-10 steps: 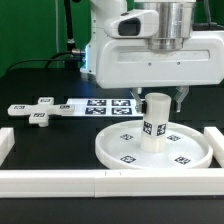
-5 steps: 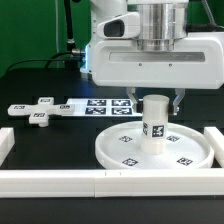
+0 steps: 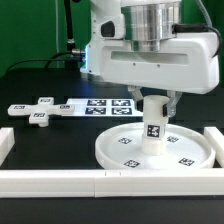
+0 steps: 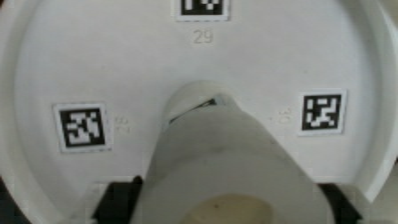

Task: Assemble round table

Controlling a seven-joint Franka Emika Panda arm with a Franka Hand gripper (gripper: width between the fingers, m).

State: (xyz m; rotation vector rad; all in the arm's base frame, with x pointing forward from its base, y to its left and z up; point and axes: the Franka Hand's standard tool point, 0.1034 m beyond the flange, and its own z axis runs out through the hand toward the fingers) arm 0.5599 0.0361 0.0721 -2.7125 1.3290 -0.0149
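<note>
The end effector [image 3: 157, 105] is clamped around the post [image 3: 153, 130], which stands on the round disc [image 3: 195, 152].

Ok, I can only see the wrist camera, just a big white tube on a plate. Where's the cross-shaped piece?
Observer: The cross-shaped piece lies flat on the table, off at the exterior view's left, apart from the disc.
Operator: Is my tube standing straight?
Observer: Yes, the post stands upright in the disc's middle, with the jaws closed on its top.
Operator: What's behind it?
Observer: The marker board lies flat behind the disc.
</note>
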